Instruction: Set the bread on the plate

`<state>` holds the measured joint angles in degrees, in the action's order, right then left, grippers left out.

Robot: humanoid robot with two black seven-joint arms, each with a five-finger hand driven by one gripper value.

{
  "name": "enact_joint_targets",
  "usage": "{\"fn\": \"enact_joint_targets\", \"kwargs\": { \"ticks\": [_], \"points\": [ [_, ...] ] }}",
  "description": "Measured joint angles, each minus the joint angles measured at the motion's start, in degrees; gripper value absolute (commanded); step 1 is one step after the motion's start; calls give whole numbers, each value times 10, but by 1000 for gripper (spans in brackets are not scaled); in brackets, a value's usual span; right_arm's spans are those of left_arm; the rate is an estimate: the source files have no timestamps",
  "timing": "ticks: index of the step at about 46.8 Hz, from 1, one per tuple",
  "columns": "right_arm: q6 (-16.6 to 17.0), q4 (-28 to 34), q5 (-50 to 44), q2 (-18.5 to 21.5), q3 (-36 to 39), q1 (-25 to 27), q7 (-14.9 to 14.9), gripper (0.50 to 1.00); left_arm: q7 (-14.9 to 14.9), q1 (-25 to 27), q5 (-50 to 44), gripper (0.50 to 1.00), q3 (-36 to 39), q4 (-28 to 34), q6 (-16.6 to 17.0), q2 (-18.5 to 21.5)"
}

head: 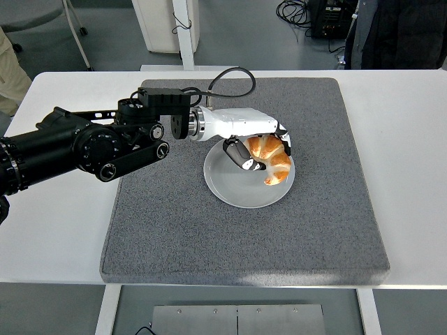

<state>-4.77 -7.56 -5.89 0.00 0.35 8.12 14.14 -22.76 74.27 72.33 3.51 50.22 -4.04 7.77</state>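
Observation:
A golden croissant (271, 160) is held in my left hand (260, 149), whose white and black fingers curl around it. Hand and bread are low over the right half of the round white plate (237, 187), which sits in the middle of the grey mat (181, 230). The croissant's lower tip points toward the plate's front rim; I cannot tell whether it touches the plate. My black left arm (91, 146) reaches in from the left edge. My right arm is out of the picture.
The grey mat covers most of the white table (56, 223). A person's dark clothing (398, 31) shows at the top right, and a bit of a person's light clothing shows at the left edge behind the table.

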Motion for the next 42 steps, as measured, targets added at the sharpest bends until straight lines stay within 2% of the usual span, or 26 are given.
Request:
{"fn": "enact_joint_targets", "kwargs": {
  "ticks": [14, 24, 42],
  "points": [
    [0, 0, 0, 0, 0, 0, 0, 1000, -4, -27, 1, 500, 5, -29, 13, -5],
    [0, 0, 0, 0, 0, 0, 0, 1000, -5, -31, -1, 500, 31, -34, 34, -6],
    [0, 0, 0, 0, 0, 0, 0, 1000, -12, -43, -5, 500, 39, -54, 42, -5]
  ]
}}
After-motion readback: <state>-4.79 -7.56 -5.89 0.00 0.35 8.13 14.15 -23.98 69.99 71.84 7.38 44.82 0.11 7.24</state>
